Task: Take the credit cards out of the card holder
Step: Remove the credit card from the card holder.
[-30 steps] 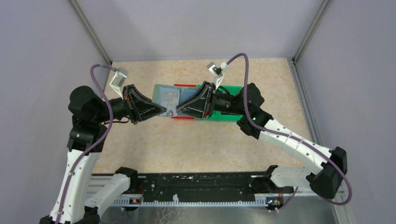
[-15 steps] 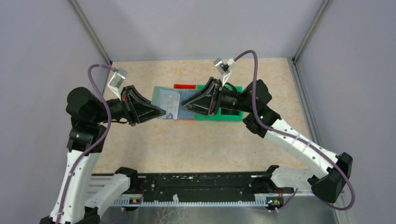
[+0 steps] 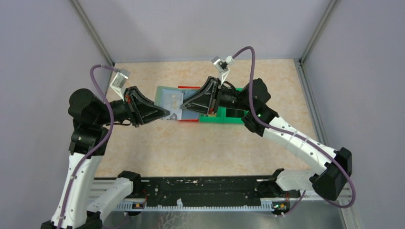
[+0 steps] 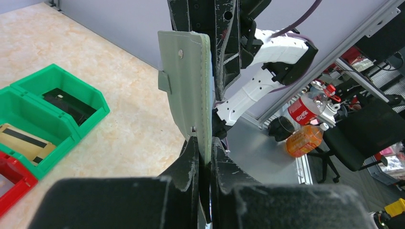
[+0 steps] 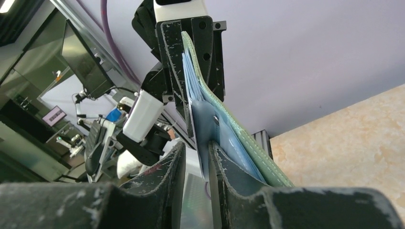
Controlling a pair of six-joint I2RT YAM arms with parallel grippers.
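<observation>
Pale grey-green and stitched along its rim, the card holder is hanging in the air above the bins, standing on edge between the two arms. The left gripper is pinching its lower edge, jaws nearly closed with the folded wallet sandwiched tight between them. A small closing tab is sticking out of the holder's outer face.

In the right wrist view, the layered bluish edges of plastic sleeves are showing along the holder's inner side. The right gripper is sitting narrow around a pale bluish flat piece projecting from that side; I cannot tell whether this piece is a card or a pocket flap. One of the fingers is standing just clear of it, with a sliver of background showing between, while the other is lying against it.

Below, on the marbled beige tabletop, a green bin is holding a dark grey credit card in its far compartment and a tan striped credit card in the nearer one. A red bin is sitting just beside the green bin, touching it. From the top view, the holder is hovering mostly over the red bin, with both grippers meeting at it from opposite sides.
</observation>
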